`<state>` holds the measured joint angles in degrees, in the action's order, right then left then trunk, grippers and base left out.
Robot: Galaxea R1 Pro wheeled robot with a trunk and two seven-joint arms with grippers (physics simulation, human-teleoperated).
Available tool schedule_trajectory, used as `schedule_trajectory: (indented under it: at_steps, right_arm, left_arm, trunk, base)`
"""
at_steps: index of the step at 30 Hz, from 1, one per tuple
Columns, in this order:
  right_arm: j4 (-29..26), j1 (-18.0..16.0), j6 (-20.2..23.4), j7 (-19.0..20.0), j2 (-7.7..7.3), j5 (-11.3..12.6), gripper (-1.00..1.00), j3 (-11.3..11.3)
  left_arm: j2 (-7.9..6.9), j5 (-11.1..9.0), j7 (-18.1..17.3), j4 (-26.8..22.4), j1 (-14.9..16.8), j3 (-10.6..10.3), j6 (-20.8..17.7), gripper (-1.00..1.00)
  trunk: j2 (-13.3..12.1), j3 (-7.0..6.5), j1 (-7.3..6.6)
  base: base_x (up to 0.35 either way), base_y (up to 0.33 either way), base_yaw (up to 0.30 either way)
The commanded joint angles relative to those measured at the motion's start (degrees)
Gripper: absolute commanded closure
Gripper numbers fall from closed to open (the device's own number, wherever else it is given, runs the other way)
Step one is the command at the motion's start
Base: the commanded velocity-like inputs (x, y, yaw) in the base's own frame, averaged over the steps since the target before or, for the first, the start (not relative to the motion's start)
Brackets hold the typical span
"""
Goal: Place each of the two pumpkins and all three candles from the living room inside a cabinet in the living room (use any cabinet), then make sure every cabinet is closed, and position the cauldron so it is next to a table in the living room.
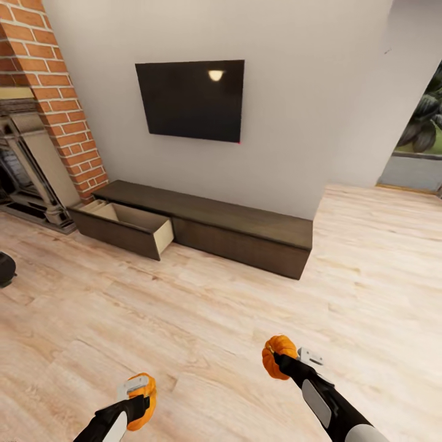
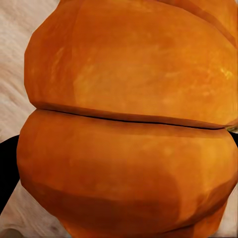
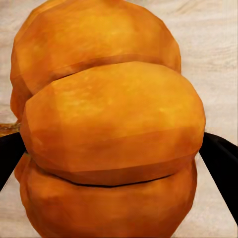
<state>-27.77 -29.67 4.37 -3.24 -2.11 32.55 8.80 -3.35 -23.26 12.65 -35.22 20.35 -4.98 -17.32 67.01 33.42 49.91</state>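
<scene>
Each arm carries an orange ribbed pumpkin above the wood floor. My left gripper [image 1: 142,400] is shut on one pumpkin [image 1: 145,399] [image 2: 129,119] at the lower left. My right gripper [image 1: 277,359] is shut on the other pumpkin [image 1: 277,353] [image 3: 109,129] at the lower middle. Ahead, along the wall, stands the long low dark brown cabinet [image 1: 245,230]; its leftmost drawer [image 1: 126,226] is pulled out, showing a pale wood interior. At the left edge a black rounded shape, maybe the cauldron [image 1: 5,268], is cut off. The candles are out of view.
A dark TV [image 1: 191,99] hangs above the cabinet. A brick fireplace [image 1: 43,129] stands at the left. Open wood floor [image 1: 202,325] lies between me and the cabinet. A doorway with a plant [image 1: 423,123] opens at the right.
</scene>
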Motion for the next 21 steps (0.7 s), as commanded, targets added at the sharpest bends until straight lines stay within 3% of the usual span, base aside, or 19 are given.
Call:
schedule_trajectory:
  at_steps: [1,21]
  right_arm:
    - [-0.2,0.0,0.2,-0.4,-0.08,0.4,1.00,0.4]
    - [-0.2,0.0,0.3,-1.1,0.85,0.3,1.00,0.5]
  left_arm:
    - [-0.08,-0.5,0.6,-0.1,0.0,-0.5,-0.1,1.00]
    - [-0.08,-0.6,0.6,-0.1,0.0,-0.5,-0.1,1.00]
  trunk:
    - [0.0,0.03,0.03]
    - [0.0,-0.44,0.03]
  base:
    - [0.326,0.000,0.281]
    - [0.328,0.045,0.281]
